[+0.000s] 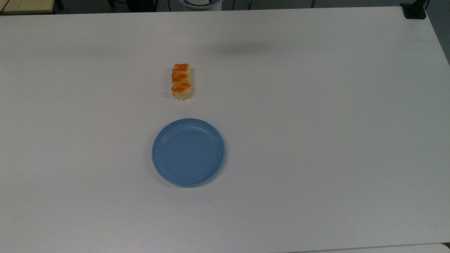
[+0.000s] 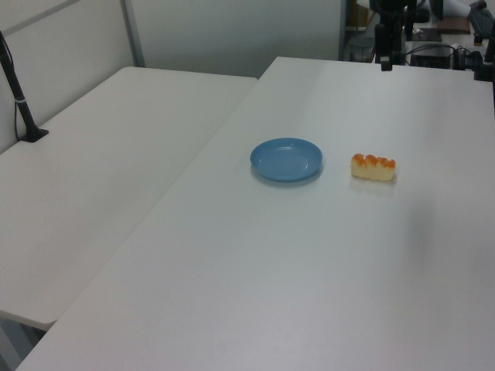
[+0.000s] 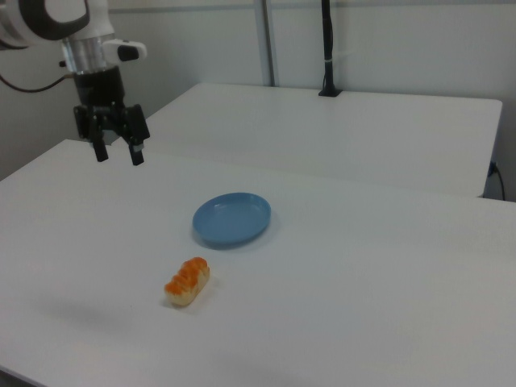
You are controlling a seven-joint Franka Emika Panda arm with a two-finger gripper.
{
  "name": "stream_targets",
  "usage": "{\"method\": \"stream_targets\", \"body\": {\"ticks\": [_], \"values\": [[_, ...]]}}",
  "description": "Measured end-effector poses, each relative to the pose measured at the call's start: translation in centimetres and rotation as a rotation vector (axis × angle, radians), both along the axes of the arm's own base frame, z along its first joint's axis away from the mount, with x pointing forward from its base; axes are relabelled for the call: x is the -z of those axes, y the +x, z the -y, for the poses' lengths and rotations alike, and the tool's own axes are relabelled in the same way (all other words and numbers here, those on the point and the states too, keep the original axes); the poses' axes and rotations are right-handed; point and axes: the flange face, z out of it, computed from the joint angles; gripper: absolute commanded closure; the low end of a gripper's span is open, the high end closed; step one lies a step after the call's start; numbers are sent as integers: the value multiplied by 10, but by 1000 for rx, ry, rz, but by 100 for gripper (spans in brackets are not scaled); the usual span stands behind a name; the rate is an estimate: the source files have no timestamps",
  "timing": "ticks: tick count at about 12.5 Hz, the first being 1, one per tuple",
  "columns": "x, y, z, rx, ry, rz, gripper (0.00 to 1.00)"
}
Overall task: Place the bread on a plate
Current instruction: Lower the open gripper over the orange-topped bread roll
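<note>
A: End effector [image 3: 117, 153] status?

B: Fingers spread well apart, nothing between them, touching nothing. In the right view it hangs in the air above the surface [image 3: 363, 266], fingers pointing down, toward the right view's upper left. In the left view it sits at the top edge, over the far end of the surface.

A: Bread?

B: Bread [image 1: 181, 81] lies flat on the surface, glazed bumps up. Not on the plate [image 1: 188, 151]; there's a clear gap of bare surface between them.

A: Long axis?

B: In the top view it runs top to bottom, one short end facing the plate, which sits below the bread in the frame. In the left view the bread [image 2: 373, 167] lies left to right, to the right of the plate [image 2: 286, 160]. In the right view the bread [image 3: 187, 281] runs on a diagonal, lower left to upper right, its upper end toward the plate [image 3: 231, 218].

A: End effector relative to the bread?

B: Well apart. In the right view it's up and to the left of both bread and plate.
</note>
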Motion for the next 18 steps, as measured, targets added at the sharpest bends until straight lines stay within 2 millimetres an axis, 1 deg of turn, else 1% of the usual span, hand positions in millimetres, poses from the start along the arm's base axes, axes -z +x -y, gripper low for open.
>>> {"method": "stream_targets", "body": {"ticks": [1,2,3,4,8,9,10,12,15,18], "values": [[7,-11,-6,-14,-2,-4,0],[16,-21,-8,-21,-3,-4,0],[28,-25,-6,-21,-3,5,0],[44,-27,0,-15,-2,11,0],[131,-23,35,31,8,75,0],[150,-24,42,39,12,98,0],[168,-27,44,40,15,115,0],[189,-31,46,41,18,111,0],[222,-21,55,53,24,106,0],[253,-13,55,30,9,77,0]]}}
